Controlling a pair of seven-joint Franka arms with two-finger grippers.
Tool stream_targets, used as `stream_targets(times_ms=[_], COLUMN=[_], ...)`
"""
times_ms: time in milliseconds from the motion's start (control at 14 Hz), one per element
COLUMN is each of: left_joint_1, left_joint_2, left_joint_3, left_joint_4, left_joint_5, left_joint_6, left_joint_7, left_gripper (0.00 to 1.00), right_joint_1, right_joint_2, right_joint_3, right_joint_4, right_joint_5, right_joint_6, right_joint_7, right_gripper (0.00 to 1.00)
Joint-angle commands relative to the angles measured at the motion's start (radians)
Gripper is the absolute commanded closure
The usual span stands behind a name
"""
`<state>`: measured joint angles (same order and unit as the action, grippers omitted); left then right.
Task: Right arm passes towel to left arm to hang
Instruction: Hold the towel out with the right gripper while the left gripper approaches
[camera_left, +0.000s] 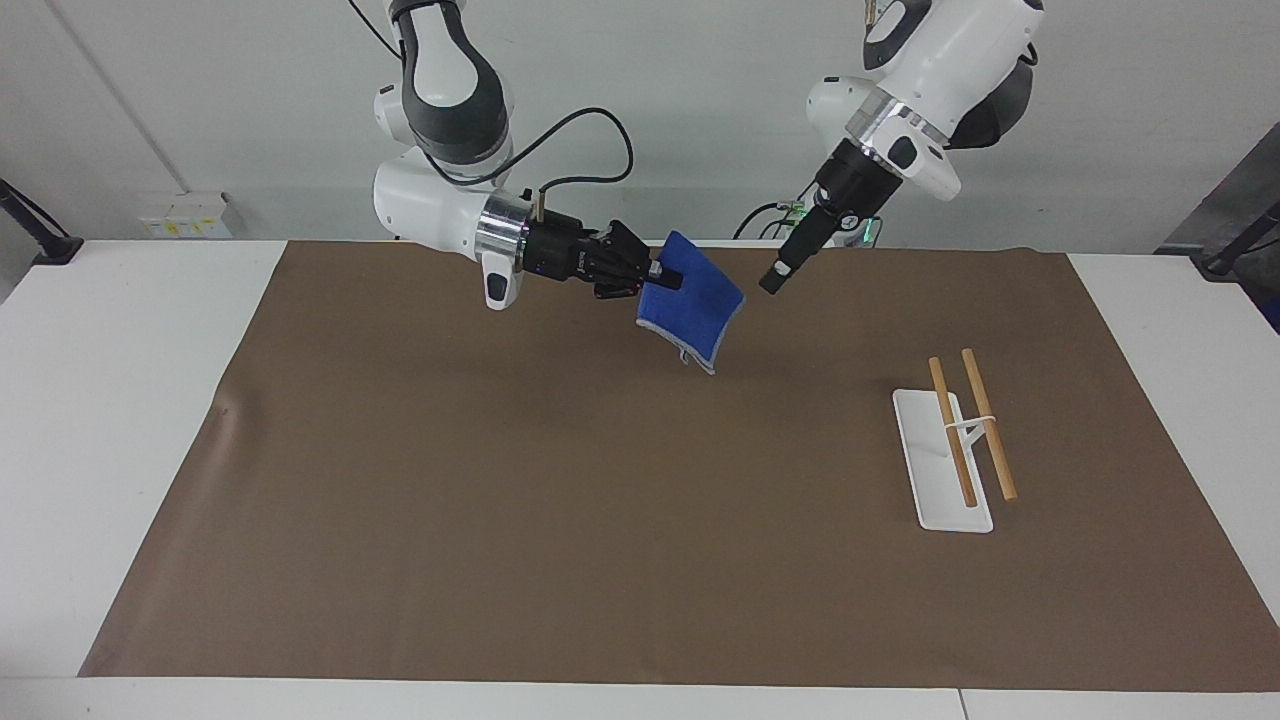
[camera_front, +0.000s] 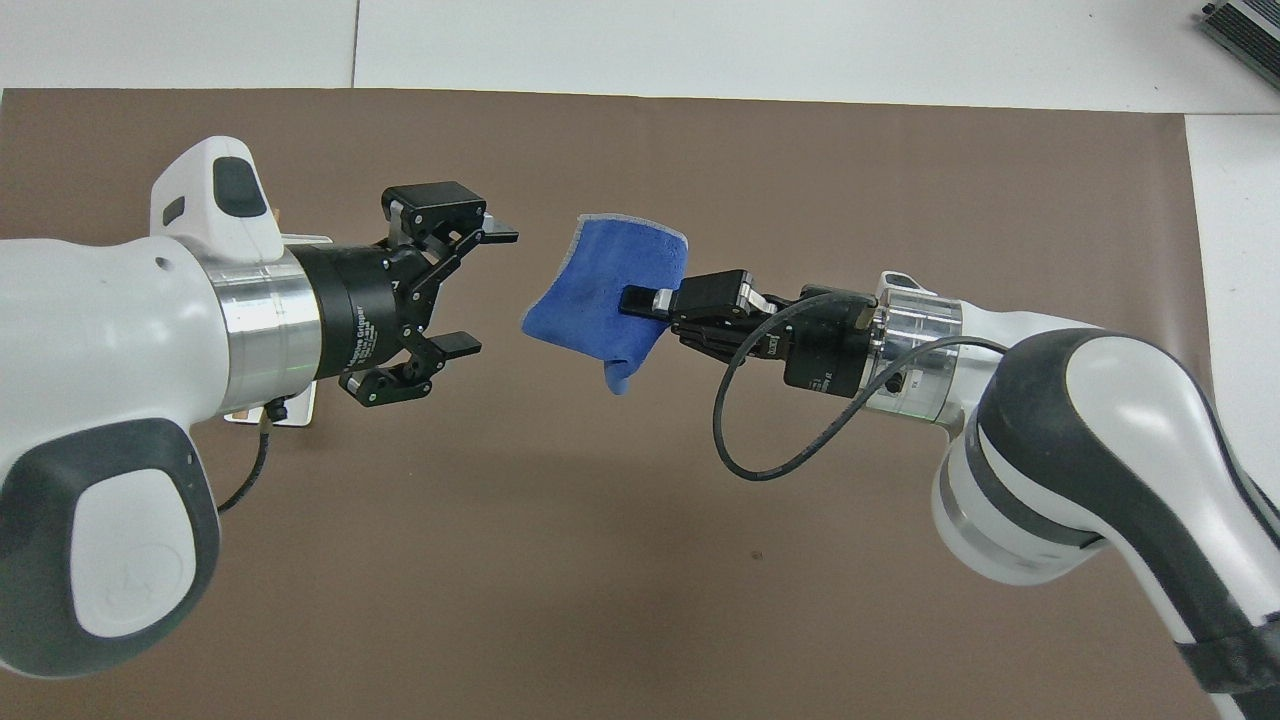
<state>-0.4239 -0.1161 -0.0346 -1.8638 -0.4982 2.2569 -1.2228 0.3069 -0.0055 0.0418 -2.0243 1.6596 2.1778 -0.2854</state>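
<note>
The blue towel (camera_left: 700, 305) (camera_front: 595, 300) hangs in the air over the brown mat, pinched at one edge by my right gripper (camera_left: 668, 280) (camera_front: 640, 300), which is shut on it. The rest of the cloth droops below the fingers, with its free edge turned toward the left arm. My left gripper (camera_left: 775, 278) (camera_front: 485, 290) is open and level with the towel, a short gap away from that free edge and not touching it. Both grippers are raised over the mat.
A white rack (camera_left: 945, 470) with two wooden rods (camera_left: 950, 430) stands on the brown mat (camera_left: 500, 500) toward the left arm's end of the table. From overhead the left arm covers nearly all of it. The mat lies on a white table (camera_left: 120, 400).
</note>
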Motion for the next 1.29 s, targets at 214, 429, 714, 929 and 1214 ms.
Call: stream_targets(times_ms=[214,429,714,929,1214], left_joint_1=[-0.099,-0.131,-0.137,-0.138,-0.136], left_joint_2=[-0.070,-0.063,-0.031,-0.005,0.012], left_joint_3=[0.016,0.013,0.012,0.013,0.013], left_joint_4=[-0.159,-0.195,-0.204,-0.186,-0.150], left_joint_5=[-0.022,-0.022,-0.020,-0.019,-0.014], left_joint_6=[0.288,0.306,0.386,0.447,0.452], left_joint_7=[-0.331,-0.346,-0.392,-0.385,-0.386], left_gripper=[0.00,0.00,0.00,0.00,0.00], right_joint_1=[-0.003,-0.006,-0.008,-0.009,-0.009], right_joint_2=[-0.028,-0.033,-0.054,-0.057,-0.057], right_joint_3=[0.003,0.003,0.003,0.003,0.003], right_joint_4=[-0.034,-0.031,-0.031,-0.033,-0.033], right_joint_5=[0.034,0.051,0.075,0.074,0.074], right_joint_6=[0.007,-0.006,-0.006,-0.003,-0.001], right_joint_7=[-0.041,-0.043,-0.040,-0.038,-0.040], right_gripper=[1.00,1.00,1.00,1.00,1.00])
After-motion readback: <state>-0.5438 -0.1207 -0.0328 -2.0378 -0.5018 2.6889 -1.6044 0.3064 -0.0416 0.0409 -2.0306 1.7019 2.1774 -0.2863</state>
